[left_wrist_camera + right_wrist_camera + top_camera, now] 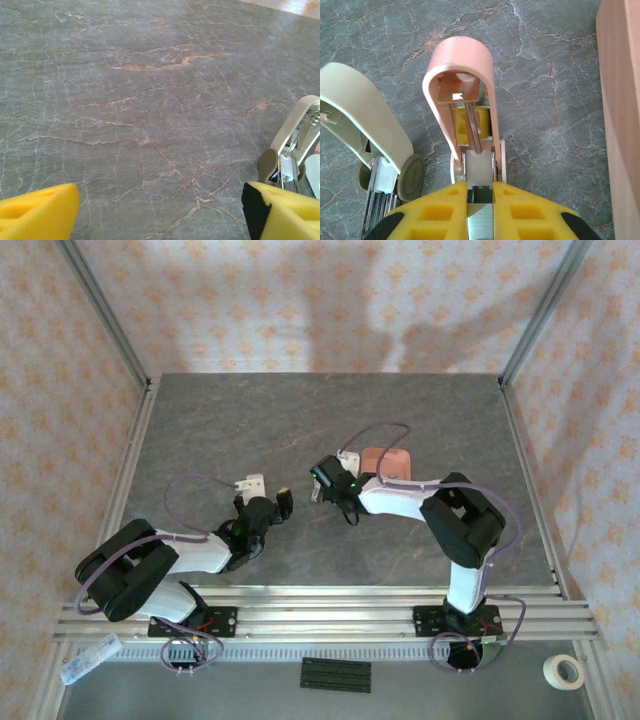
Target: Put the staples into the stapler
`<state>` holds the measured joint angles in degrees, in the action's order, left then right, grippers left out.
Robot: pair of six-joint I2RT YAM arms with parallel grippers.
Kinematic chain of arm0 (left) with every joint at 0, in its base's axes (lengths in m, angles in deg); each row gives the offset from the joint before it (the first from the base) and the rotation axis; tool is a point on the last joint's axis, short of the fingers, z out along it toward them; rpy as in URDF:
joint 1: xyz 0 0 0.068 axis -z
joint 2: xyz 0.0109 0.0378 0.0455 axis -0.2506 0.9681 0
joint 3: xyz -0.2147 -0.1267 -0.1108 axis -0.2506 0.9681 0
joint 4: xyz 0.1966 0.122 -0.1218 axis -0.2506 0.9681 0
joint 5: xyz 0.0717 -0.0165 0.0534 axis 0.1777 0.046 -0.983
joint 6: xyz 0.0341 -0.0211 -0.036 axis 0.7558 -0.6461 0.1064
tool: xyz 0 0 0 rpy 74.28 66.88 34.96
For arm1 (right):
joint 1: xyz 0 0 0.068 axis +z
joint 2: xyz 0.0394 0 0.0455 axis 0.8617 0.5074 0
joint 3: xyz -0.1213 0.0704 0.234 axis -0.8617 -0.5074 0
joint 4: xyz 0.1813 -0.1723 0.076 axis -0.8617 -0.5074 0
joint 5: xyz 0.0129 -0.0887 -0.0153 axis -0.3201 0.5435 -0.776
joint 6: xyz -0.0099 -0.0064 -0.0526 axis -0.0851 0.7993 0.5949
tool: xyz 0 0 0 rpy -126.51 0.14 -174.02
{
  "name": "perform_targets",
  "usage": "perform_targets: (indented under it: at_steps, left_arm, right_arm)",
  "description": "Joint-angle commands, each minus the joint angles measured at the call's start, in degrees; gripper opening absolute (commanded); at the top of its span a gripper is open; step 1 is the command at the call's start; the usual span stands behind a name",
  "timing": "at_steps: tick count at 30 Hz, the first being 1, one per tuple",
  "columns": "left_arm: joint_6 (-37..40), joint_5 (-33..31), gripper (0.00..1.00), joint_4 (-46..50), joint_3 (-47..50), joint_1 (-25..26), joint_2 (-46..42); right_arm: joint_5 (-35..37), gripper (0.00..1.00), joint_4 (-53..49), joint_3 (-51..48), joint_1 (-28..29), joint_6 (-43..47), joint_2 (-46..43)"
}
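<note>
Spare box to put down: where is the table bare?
Bare: the far strip of the table behind the pink tray, and the near middle between the arms. Crowded: around the right gripper holding the stapler, beside the tray.

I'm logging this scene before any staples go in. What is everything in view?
pink stapler: one, pale pink, hinged open, in the right gripper
cream stapler: one, cream, open, beside the pink one
tray: one, salmon pink, on the pink stapler's other side
tape roll: one, white, near right corner
black pad: one, near edge, between arm bases
table: one, grey marbled
left gripper: yellow fingers, open
right gripper: yellow fingers, shut on the pink stapler
</note>
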<state>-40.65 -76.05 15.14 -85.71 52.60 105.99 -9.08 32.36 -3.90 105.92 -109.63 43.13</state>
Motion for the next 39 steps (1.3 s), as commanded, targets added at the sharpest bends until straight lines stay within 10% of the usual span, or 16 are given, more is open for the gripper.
perform_targets:
  at_steps: [1,15,39]
  left_arm:
    - [-0.5,-1.0,0.85,-1.3,-0.8,-0.6,0.7]
    - [-0.5,-0.3,0.85,-1.6,-1.1,-0.6,1.2]
    - [-0.5,1.1,0.85,-1.9,-1.1,-0.6,0.3]
  right_arm:
    - [0.8,0.17,-2.2,-1.8,0.0,-0.7,-1.0]
    - [1.2,0.34,-2.1,-0.8,0.0,0.4,-4.4]
    - [-16.1,0.26,0.9,-2.3,-7.2,-3.0,-4.2]
